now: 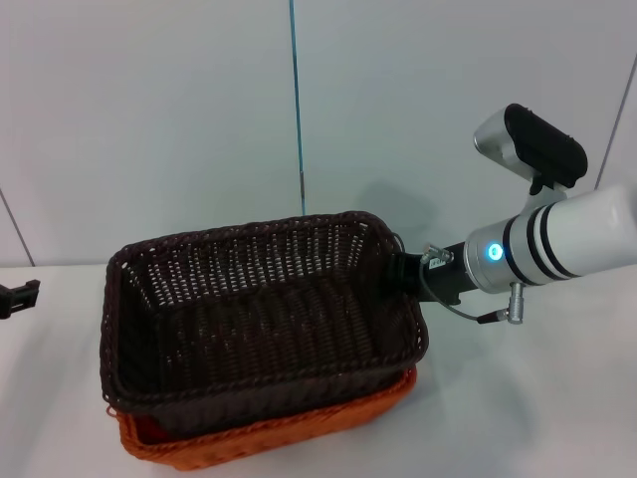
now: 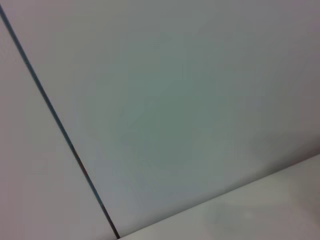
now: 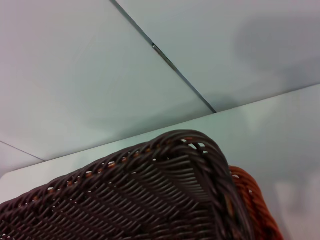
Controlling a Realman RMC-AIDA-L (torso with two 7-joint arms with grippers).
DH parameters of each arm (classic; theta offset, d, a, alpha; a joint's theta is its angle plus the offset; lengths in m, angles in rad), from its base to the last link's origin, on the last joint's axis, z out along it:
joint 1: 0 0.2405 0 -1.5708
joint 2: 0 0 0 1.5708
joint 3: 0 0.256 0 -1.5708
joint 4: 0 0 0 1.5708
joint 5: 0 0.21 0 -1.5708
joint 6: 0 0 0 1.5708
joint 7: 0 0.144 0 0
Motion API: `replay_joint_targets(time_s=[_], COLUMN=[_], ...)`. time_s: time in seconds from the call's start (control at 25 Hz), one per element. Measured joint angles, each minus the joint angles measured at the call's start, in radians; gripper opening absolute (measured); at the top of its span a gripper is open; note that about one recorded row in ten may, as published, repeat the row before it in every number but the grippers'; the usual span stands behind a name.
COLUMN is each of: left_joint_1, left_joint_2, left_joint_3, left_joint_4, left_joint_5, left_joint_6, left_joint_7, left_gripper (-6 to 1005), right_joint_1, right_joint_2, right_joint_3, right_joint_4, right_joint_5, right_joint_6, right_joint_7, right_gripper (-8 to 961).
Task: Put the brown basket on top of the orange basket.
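Well, from the head view, the brown basket (image 1: 264, 309) sits nested on the orange basket (image 1: 289, 433), which peeks out along the near edge from about five to seven o'clock of the dark one. The right gripper (image 1: 403, 274) is at the brown basket's three o'clock rim, at its far right corner; its fingers are hidden by the weave and the wrist hardware, so I cannot tell whether it is clamped or let go. The left gripper (image 1: 18, 299) is only a dark sliver at nine o'clock by the frame edge, idle on the table (image 1: 557, 398), and I cannot tell its state. My worry: the brown basket looks skewed over the orange one, so if the claw lets go or pulls away while snagged in the open weave, the top basket could tip, drag sideways or pull the orange one along.

Turning to the left wrist view, only the wall (image 2: 190, 100) with a dark seam, and a strip of table at five o'clock; no baskets.

Lastly, the right wrist view shows the brown basket's braided corner close up, with the orange rim (image 3: 252, 200) poking out just beside it at four o'clock, which backs my guess that they are not squarely aligned.

Count: one brown basket, one orange basket, two grippers.
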Motion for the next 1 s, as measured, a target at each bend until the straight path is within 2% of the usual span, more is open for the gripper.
replay_joint_targets(time_s=[0.4,0.6,0.8,1.0], left_joint_1=[0.003,0.004,0.005,0.004], left_joint_2=[0.0,0.0,0.0,0.001], left_joint_3=[-0.001,-0.004,-0.006,-0.007], left_joint_4=[-0.001,-0.001,-0.006,-0.009], left_joint_5=[0.0,0.0,0.0,0.0], left_joint_6=[-0.001,-0.001,-0.001,-0.002], left_joint_7=[0.002,0.004,0.013,0.013], left_gripper=[721,721,721,721], right_joint_1=[-0.004,-0.003,-0.002,-0.002], right_joint_2=[-0.001,-0.001,-0.001,0.0], right_joint_3=[-0.002,-0.002,-0.004,-0.005], right_joint_4=[-0.004,-0.011,-0.02,-0.025], right_joint_5=[0.024,0.026,0.026,0.026], right_joint_6=[0.024,0.037,0.058,0.064], right_joint_7=[-0.035,-0.051,-0.052,-0.053], right_gripper=[174,373,479,511])
